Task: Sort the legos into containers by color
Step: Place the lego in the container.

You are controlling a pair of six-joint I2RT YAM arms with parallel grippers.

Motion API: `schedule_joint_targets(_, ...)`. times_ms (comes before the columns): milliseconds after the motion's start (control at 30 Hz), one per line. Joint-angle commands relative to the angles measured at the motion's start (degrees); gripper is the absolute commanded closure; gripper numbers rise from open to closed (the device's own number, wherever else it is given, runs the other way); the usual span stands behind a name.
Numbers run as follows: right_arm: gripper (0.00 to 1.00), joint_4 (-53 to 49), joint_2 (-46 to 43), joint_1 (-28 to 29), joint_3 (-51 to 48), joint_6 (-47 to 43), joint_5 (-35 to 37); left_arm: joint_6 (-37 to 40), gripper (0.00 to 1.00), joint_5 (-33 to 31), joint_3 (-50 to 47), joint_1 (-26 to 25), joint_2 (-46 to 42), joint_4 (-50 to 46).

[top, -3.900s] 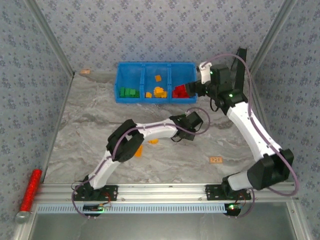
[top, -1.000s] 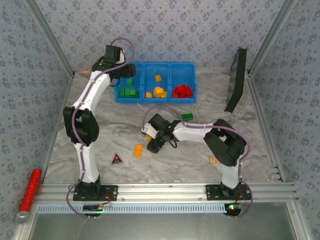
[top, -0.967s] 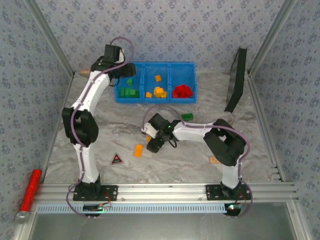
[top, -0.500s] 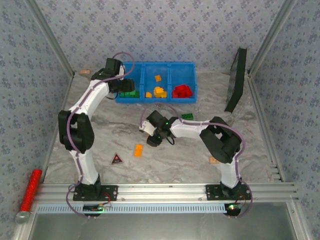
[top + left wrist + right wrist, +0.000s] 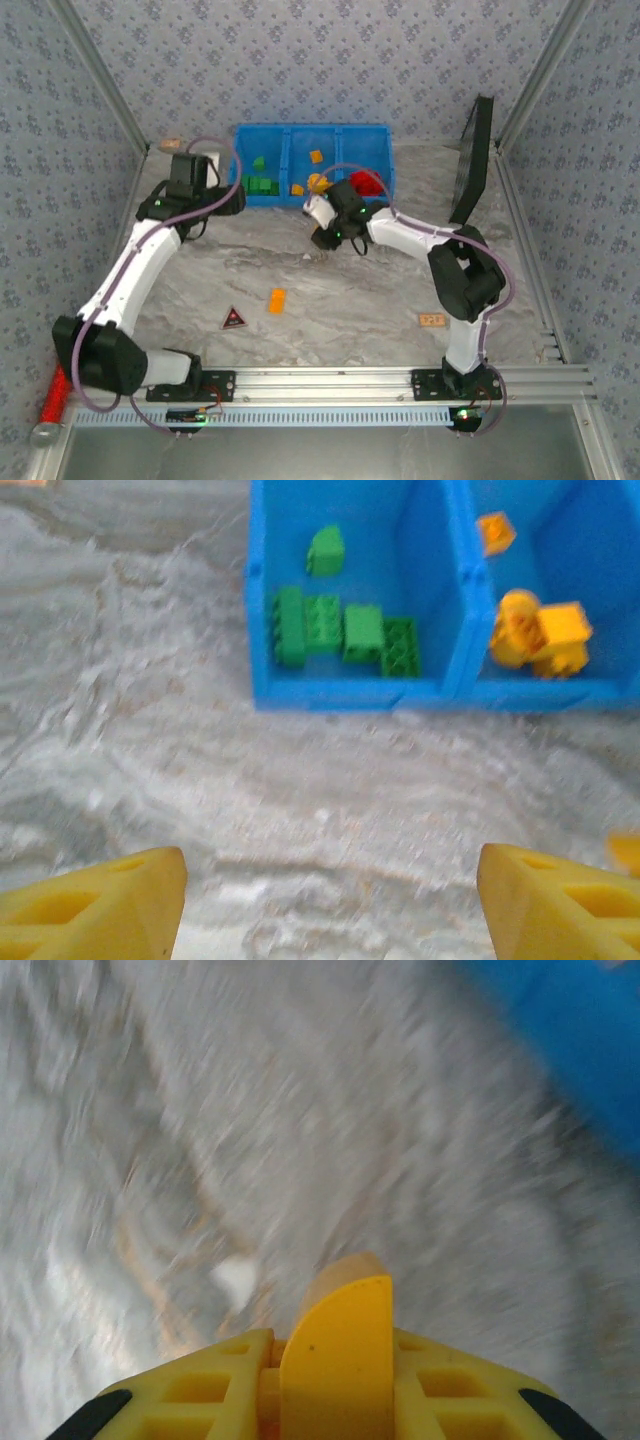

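Wallpaper point(image 5: 330, 60) in a small blue-grey floral print closes your workspace on three sides. Slanted metal posts point(image 5: 105, 85) stand in the far corners and an aluminium rail point(image 5: 330, 380) runs along the near edge. Your table point(image 5: 200, 270) is a grey, marble-veined surface.

At its far middle, close to the back wall, stand the containers point(image 5: 313, 128): one bright blue bin split into three open compartments. The left one holds green legos point(image 5: 345, 640), the middle one orange-yellow legos point(image 5: 540, 635), and the right one red legos point(image 5: 368, 182).

One orange lego point(image 5: 277, 300) lies loose on the bare surface, well in front of the bin, with a dark triangular tag point(image 5: 233, 319) near it on the left. A small orange label point(image 5: 431, 320) lies toward the near right. A black panel point(image 5: 475, 160) leans upright by the right wall, and a red glittery cylinder point(image 5: 48, 402) rests beyond the table's left edge, near the rail.

Your left gripper point(image 5: 325, 910) hovers over bare table near the bin's left front corner, facing the green compartment. Its yellow fingers are spread wide with nothing between them.

Your right gripper point(image 5: 335, 1335) sits just in front of the middle and right compartments in the overhead view. Its wrist picture is smeared, but the fingers are drawn together on a small orange-yellow piece point(image 5: 345, 1268), too blurred to show studs.
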Motion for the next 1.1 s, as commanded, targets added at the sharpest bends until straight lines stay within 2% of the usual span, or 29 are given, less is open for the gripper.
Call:
schedule_joint_targets(0,0.72,-0.4,0.5,-1.6,7.7,-0.6,0.1,1.5,0.18,-4.2,-2.6,-0.3,-6.5,-0.2)
schedule_joint_targets(67,0.72,-0.4,3.0,-2.9,12.6,-1.0,0.9,0.8,0.11,-4.4,-4.6,-0.3,-10.5,-0.7)
schedule_joint_targets(233,0.72,0.4,11.3,-4.4,24.7,-1.6,3.3,-0.7,0.00,-7.6,-8.1,-0.6,-21.2,-0.7)
schedule_joint_targets(400,0.73,-1.0,20.8,-5.4,37.5,-2.4,4.8,-1.6,0.00,-8.1,-9.6,-0.7,-28.7,-2.7)
schedule_joint_targets(567,0.73,-4.6,30.2,-6.6,51.0,-2.7,5.9,-2.6,0.00,-4.0,-12.2,-0.7,-35.6,0.2)
schedule_joint_targets(767,0.73,-8.6,40.4,-7.5,64.9,-4.2,6.0,-2.5,0.00,4.0,-13.2,-0.7,-36.6,1.4)
schedule_joint_targets(1067,0.69,-7.2,47.7,-7.5,70.7,-8.3,7.7,-3.9,0.00,10.0,-12.5,-1.0,-32.0,-1.7)
